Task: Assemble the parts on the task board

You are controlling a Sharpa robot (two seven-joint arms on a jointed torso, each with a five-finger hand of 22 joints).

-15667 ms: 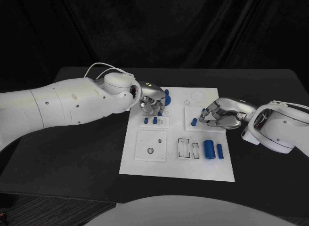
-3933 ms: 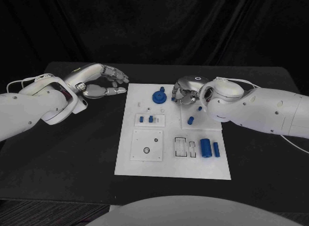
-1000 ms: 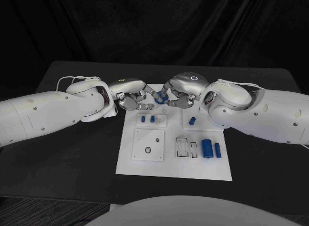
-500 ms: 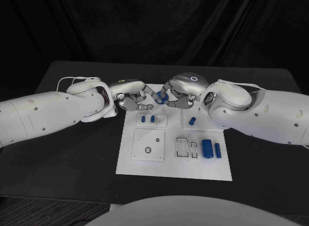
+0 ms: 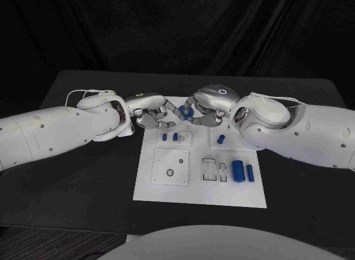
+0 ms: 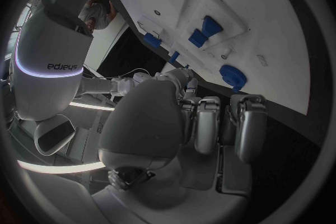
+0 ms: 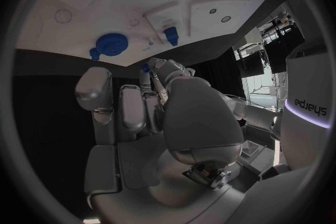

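The white task board (image 5: 199, 187) lies mid-table. A blue gear-shaped part (image 5: 184, 111) sits at its far edge, also seen as the gear (image 6: 233, 75) and the gear (image 7: 110, 43). My left hand (image 5: 150, 112) and right hand (image 5: 205, 107) flank it, fingers loosely bent and pointing at each other. The right fingers reach the gear; I cannot tell whether they touch it. In both wrist views the left hand holds nothing and the right holds a small blue part. Two small blue pegs (image 5: 170, 137) stand in a block, and another peg (image 5: 222, 139) stands to their right.
A thick blue cylinder (image 5: 238, 170) and a slimmer one (image 5: 250, 172) lie at the board's right side beside slotted recesses (image 5: 216, 170). A square plate with a hole (image 5: 171, 167) sits on the board's left. The black table (image 5: 76, 179) surrounds the board.
Since 3.9 s ago both hands came in from the sides to the gear. Over the last second they have barely shifted, and the gear stays in place.
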